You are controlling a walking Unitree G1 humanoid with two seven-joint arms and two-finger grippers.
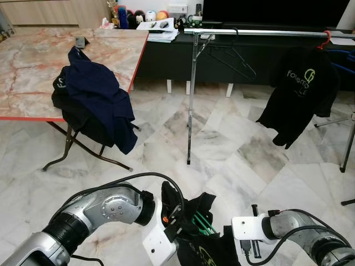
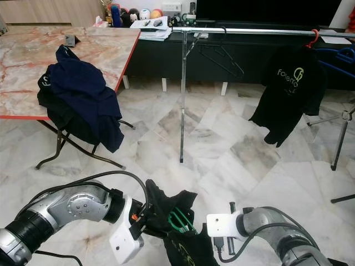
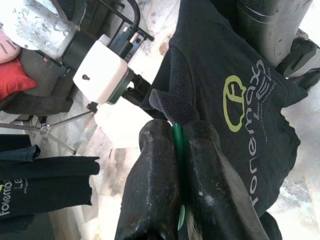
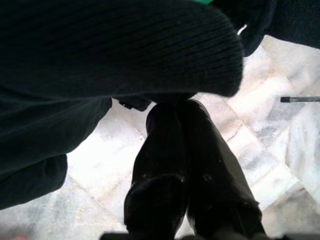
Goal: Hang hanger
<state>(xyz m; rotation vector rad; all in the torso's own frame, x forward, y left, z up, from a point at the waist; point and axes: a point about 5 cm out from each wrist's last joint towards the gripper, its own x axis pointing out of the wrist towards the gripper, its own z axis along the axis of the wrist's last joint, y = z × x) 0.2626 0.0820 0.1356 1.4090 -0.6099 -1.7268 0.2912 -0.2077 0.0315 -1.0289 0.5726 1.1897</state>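
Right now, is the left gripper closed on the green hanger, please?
Yes, shut: the left gripper has both fingers pressed against the green hanger inside the black shirt.

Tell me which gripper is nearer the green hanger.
Left. The left gripper has its jaws shut on the green hanger inside the black shirt; the right gripper sits beside it, jaws together under the cloth.

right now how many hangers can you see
4: a green hanger inside the black shirt, clamped in the left gripper; an empty black hanger on the rail; a red hanger carrying the hung shirt; a blue hanger at the right end of the rail. More may be hidden under clothes.
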